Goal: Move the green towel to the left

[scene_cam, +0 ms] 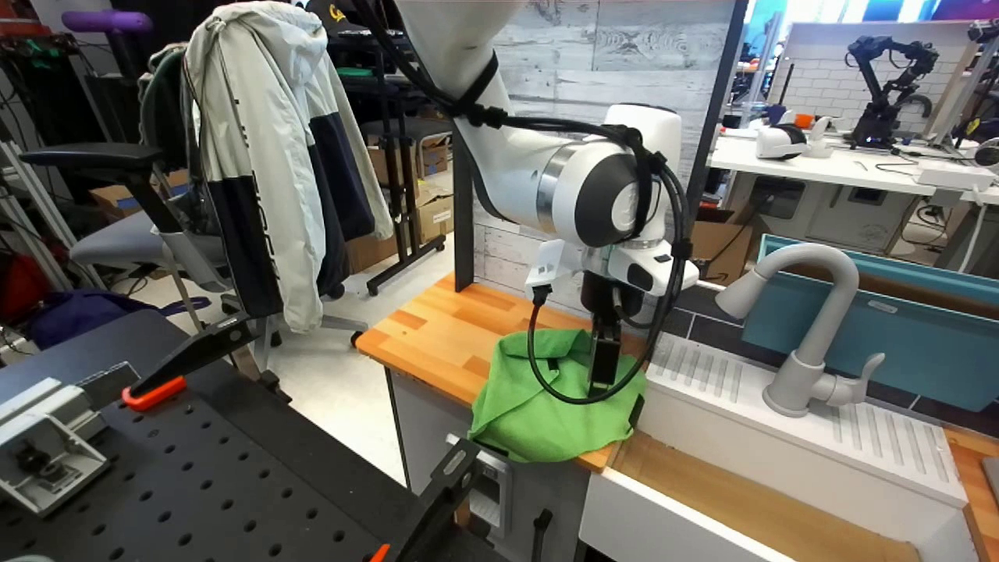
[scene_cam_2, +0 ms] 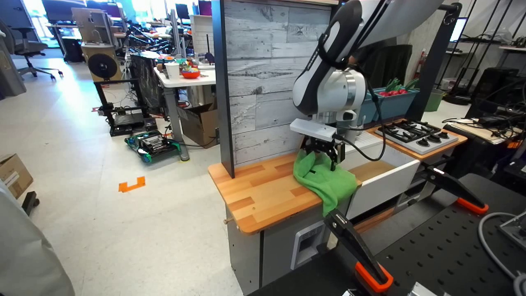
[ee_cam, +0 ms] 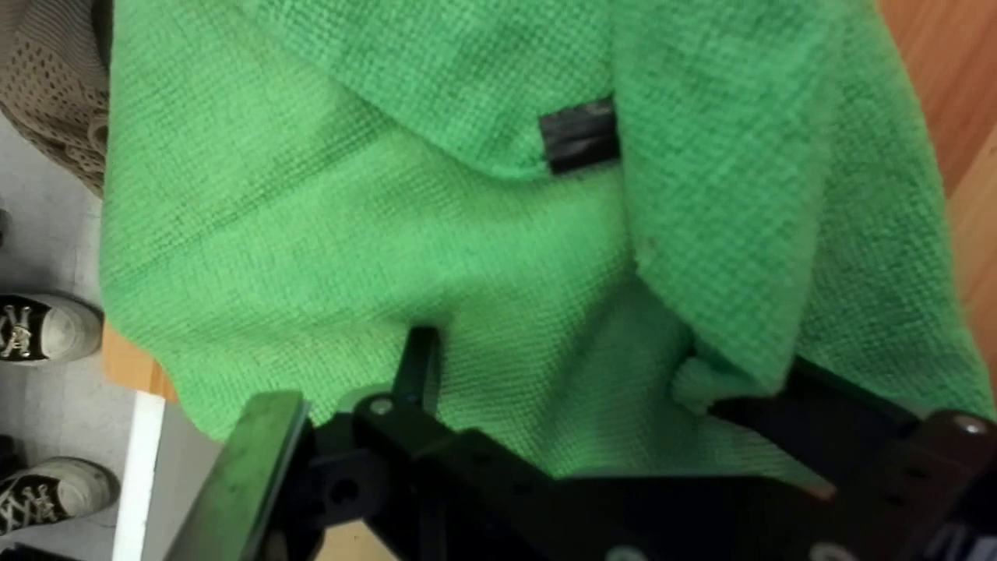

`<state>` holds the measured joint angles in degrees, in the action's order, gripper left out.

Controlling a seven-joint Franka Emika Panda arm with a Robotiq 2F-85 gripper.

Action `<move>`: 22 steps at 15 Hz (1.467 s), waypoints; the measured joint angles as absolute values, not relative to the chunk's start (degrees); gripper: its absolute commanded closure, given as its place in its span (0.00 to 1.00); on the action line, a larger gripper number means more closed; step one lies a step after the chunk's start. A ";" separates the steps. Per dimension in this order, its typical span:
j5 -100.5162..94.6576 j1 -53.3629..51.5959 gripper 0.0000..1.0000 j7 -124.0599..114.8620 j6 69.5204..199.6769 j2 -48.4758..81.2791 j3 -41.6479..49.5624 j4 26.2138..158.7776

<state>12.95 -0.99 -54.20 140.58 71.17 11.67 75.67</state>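
Note:
The green towel (scene_cam: 538,429) lies crumpled on the wooden countertop (scene_cam: 437,336) beside the sink, and part of it hangs over the front edge. In an exterior view its front corner (scene_cam_2: 328,187) droops down the cabinet face. My gripper (scene_cam_2: 321,162) points down into the towel, with its fingers spread apart. In the wrist view the towel (ee_cam: 350,234) fills most of the picture, with a black tag and a fold at the right. Both fingertips of the gripper (ee_cam: 572,370) touch or press into the cloth, and the right tip is partly under the fold.
The sink (scene_cam: 671,523) and grey faucet (scene_cam: 823,336) stand beside the towel. A wood-plank wall panel (scene_cam_2: 263,82) rises behind the counter. A black clamp (scene_cam_2: 349,236) with an orange handle reaches the counter front below the towel. A stove (scene_cam_2: 415,133) stands beyond the sink.

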 measured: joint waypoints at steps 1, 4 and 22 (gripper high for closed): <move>12.69 -1.36 0.00 -54.23 139.89 71.42 11.55 75.06; 11.92 -2.74 0.00 -54.30 137.73 72.33 11.51 73.09; 4.49 -11.93 0.00 -55.18 131.10 77.18 10.95 64.17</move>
<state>4.49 -11.93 -55.18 131.10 77.18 10.95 64.17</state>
